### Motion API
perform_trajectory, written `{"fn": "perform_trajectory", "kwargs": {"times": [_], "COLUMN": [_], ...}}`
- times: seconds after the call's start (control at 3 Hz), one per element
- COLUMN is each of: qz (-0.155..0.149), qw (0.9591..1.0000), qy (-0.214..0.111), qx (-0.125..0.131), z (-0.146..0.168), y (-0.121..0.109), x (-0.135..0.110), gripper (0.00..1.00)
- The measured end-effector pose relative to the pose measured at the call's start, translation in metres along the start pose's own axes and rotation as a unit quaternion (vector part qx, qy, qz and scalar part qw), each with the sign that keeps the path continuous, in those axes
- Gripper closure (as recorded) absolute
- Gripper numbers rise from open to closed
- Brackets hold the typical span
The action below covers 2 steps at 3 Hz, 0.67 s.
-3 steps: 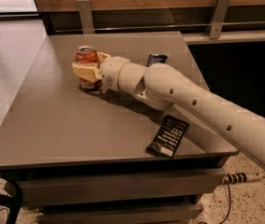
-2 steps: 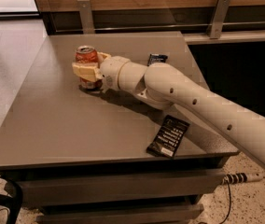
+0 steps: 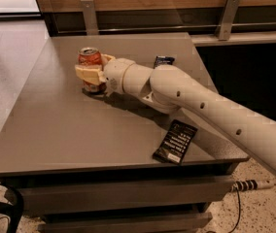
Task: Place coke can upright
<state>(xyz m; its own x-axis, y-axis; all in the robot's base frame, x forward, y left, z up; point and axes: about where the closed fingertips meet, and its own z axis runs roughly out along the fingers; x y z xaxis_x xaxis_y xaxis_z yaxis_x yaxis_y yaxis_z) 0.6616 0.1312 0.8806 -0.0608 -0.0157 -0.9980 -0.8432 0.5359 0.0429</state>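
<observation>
The coke can point(image 3: 90, 57), red-orange with a silver top, stands upright on the grey table point(image 3: 55, 125) near its back left part. My gripper point(image 3: 93, 68) reaches in from the right and its two cream fingers point(image 3: 86, 74) are open around the can's middle, one on the near side and one on the far side. The can's bottom rests on the tabletop. The fingers hide the can's middle.
A flat dark snack packet point(image 3: 175, 141) lies near the table's front right edge. A second small dark packet point(image 3: 163, 60) lies behind my arm at the back. A wooden wall with metal brackets point(image 3: 89, 13) runs behind the table. A cable lies on the floor at the lower right.
</observation>
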Motion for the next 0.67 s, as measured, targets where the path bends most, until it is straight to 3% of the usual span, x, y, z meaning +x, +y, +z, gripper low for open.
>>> {"fn": "perform_trajectory", "kwargs": {"times": [0.33, 0.67], "qz": [0.0, 0.0], "qw": [1.0, 1.0], "qy": [0.0, 0.0], "qx": [0.0, -0.001], "z": [0.0, 0.0012], "y": [0.0001, 0.0016], "x": [-0.0001, -0.0004], "gripper": [0.16, 0.0]}}
